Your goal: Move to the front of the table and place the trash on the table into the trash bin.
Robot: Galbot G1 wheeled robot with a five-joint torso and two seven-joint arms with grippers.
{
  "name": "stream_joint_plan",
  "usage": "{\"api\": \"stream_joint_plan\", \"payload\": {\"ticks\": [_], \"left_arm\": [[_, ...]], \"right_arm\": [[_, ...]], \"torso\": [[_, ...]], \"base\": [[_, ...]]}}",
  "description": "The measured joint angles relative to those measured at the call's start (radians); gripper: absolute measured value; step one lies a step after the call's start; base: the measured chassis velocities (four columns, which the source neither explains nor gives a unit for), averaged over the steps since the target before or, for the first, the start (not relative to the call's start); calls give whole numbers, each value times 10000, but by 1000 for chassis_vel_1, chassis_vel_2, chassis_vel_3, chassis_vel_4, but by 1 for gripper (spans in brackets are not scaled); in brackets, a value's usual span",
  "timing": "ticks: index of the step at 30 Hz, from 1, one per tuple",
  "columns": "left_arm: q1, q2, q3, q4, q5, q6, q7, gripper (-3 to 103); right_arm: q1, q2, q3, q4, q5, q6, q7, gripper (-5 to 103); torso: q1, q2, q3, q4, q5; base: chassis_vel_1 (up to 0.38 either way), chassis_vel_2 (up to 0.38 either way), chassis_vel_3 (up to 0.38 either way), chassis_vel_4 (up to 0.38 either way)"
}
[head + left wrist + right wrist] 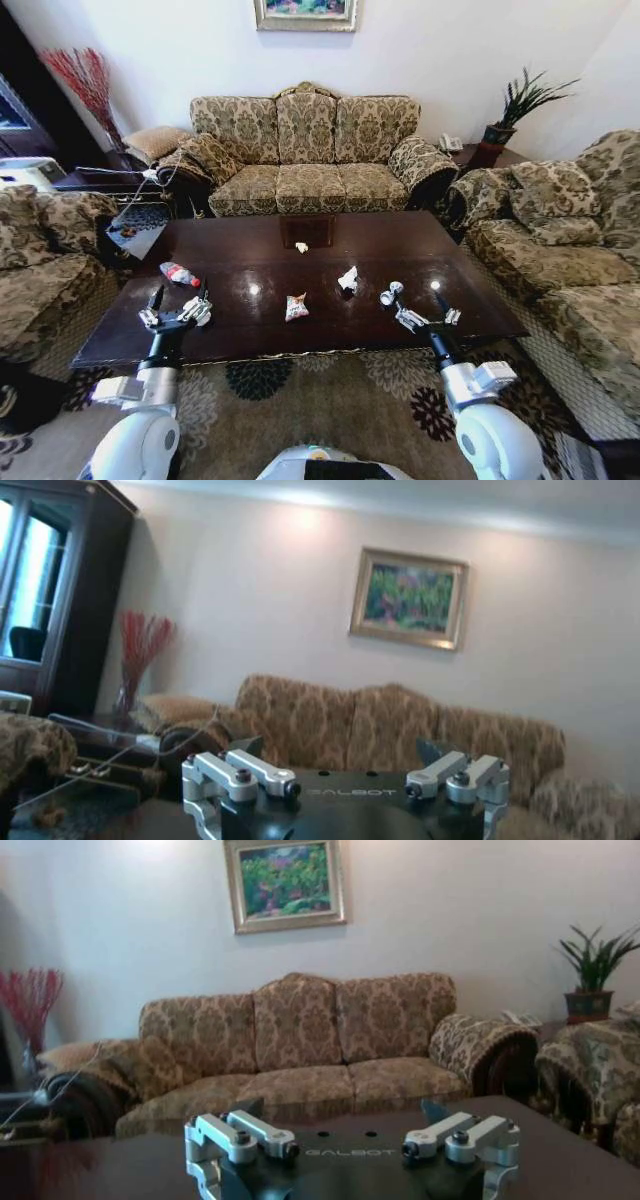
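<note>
The dark glossy table [240, 335] spreads in front of me in the head view. Trash lies on it: a clear bottle with a red label [180, 274] at the left, a red-and-white snack wrapper [296, 307] in the middle, a crumpled white tissue [348, 280], a small silvery cup [389, 293], and a tiny pale scrap [301, 247] near the inset panel. My left gripper [179, 298] [338, 748] hovers open over the near left edge, just short of the bottle. Over the near right part my right gripper [430, 312] [341, 1108] is open, beside the cup. The trash bin is out of view.
A patterned three-seat sofa [305, 150] stands behind the table, with matching armchairs at the left [40, 260] and right [580, 250]. A floral rug [330, 390] lies between me and the table. A potted plant [515, 110] sits on a corner side table.
</note>
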Motion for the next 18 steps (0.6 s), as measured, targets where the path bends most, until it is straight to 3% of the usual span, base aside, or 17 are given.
{"api": "stream_joint_plan", "payload": {"ticks": [3, 10, 13, 18], "left_arm": [[65, -97, 44, -60, 28, 73, -68, 100], [362, -207, -328, -31, 510, 94, 1617, 100], [376, -348, -241, -33, 658, 137, 1575, 100], [380, -660, 112, -140, 908, 339, 905, 100]], "right_arm": [[14, -6, -11, 14, 41, 19, 14, 100], [2, -128, 35, -9, 70, 303, 30, 100], [9, -131, 35, -12, 74, 407, 53, 100], [-14, -201, 51, -1, -93, 499, -21, 100]], "torso": [[0, 0, 0, 0, 0], [-1, 0, 0, 1, 0], [0, 0, 0, 1, 2], [0, 0, 0, 0, 0]], "base": [[0, 0, 0, 0], [0, 0, 0, 0], [0, 0, 0, 0], [0, 0, 0, 0]]}}
